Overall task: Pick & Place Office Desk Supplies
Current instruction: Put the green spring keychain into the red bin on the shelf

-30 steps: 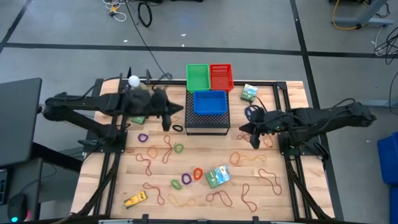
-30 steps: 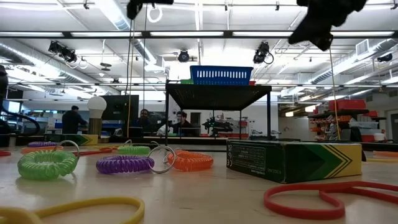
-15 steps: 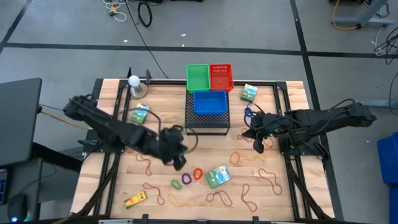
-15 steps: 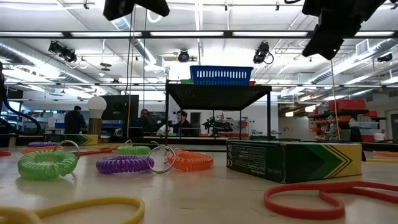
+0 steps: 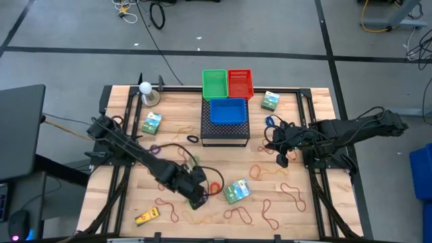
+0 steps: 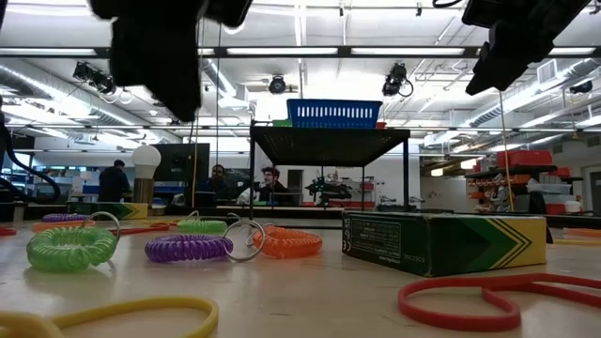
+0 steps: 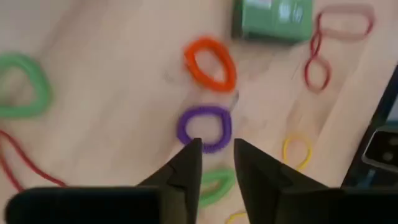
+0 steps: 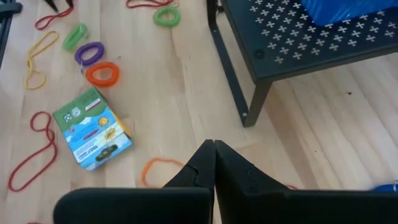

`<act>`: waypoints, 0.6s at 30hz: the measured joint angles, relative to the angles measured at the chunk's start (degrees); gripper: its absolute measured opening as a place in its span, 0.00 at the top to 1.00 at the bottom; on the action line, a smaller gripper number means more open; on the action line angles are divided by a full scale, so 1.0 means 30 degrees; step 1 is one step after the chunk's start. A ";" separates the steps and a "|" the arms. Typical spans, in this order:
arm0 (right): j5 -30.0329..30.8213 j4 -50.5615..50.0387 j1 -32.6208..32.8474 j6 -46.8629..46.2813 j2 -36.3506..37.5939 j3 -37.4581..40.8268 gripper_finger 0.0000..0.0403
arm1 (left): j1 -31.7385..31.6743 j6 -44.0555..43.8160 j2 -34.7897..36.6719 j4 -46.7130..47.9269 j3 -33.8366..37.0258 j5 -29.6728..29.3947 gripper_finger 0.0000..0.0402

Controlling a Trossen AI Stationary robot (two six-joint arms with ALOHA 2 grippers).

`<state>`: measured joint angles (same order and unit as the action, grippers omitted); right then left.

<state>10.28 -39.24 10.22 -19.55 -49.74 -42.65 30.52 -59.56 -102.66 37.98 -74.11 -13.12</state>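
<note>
A purple ring (image 7: 204, 129), an orange ring (image 7: 210, 63) and a green ring (image 7: 217, 183) lie flat on the wooden table near its front. A green printed box (image 5: 236, 191) and red rubber bands (image 7: 323, 56) lie beside them. My left gripper (image 7: 216, 152) hangs open above the purple ring's edge, well clear of the table in the low view (image 6: 174, 94). My right gripper (image 8: 213, 152) is shut and holds nothing. It hovers right of the black mesh box (image 5: 226, 131), over an orange rubber band (image 8: 163, 168).
Blue (image 5: 228, 110), green (image 5: 214, 83) and red baskets (image 5: 239, 83) sit on and behind the mesh box. A black ring (image 5: 194, 139) lies at its left foot. More green boxes (image 5: 152, 123) (image 5: 270, 101), a yellow item (image 5: 147, 216) and scattered bands are spread over the table.
My left gripper has swung from beside the mesh box's left side toward the table's near edge. It now hangs lower, over the group of coloured rings. The rings and boxes have stayed where they were.
</note>
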 joint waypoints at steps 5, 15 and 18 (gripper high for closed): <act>-0.0001 -0.0022 0.0000 0.0298 0.0000 0.0000 0.99 | 0.0225 0.0181 -0.1245 0.0213 0.0007 0.2016 0.64; 0.0000 -0.0023 0.0000 0.0481 -0.0007 0.0000 0.99 | 0.0329 0.0498 -0.2053 0.1989 0.0022 0.3417 0.49; 0.0007 -0.0008 0.0000 0.0481 -0.0002 0.0000 0.99 | 0.0329 0.1213 -0.2053 0.2045 0.0029 0.3380 0.48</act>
<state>10.31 -39.27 10.22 -18.11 -49.74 -42.65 31.51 -55.92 -108.81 44.11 -74.02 -2.98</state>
